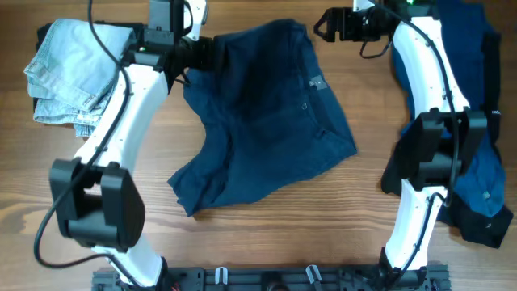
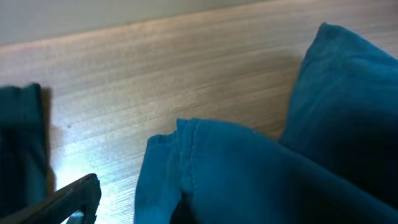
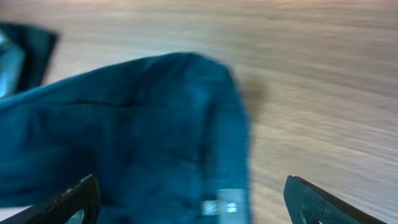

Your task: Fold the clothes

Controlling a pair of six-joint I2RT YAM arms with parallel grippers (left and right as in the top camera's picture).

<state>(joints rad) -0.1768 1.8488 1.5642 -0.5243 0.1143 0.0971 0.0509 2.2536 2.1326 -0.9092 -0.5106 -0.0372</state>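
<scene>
Among the clothes, a dark navy trouser-like piece [image 1: 258,113] lies spread in the middle of the table. A pale denim piece [image 1: 69,73] is bunched at the far left. Blue and black pieces [image 1: 485,186] are heaped at the right edge. My left gripper [image 1: 206,52] is at the navy piece's far left corner. In the left wrist view one finger [image 2: 74,199] shows beside a seamed fold [image 2: 186,155], and cloth hides the other finger. My right gripper [image 1: 323,26] is at the far right corner. Its fingers [image 3: 81,199] stand wide apart, clear of the cloth [image 3: 155,124], which carries a white label [image 3: 221,207].
Both white arms reach from a base rail [image 1: 266,279] at the table's near edge. Bare wood [image 2: 155,74] lies beyond the navy piece, up to the far table edge [image 2: 124,25]. A dark strip of cloth [image 2: 22,143] shows at the left of the left wrist view.
</scene>
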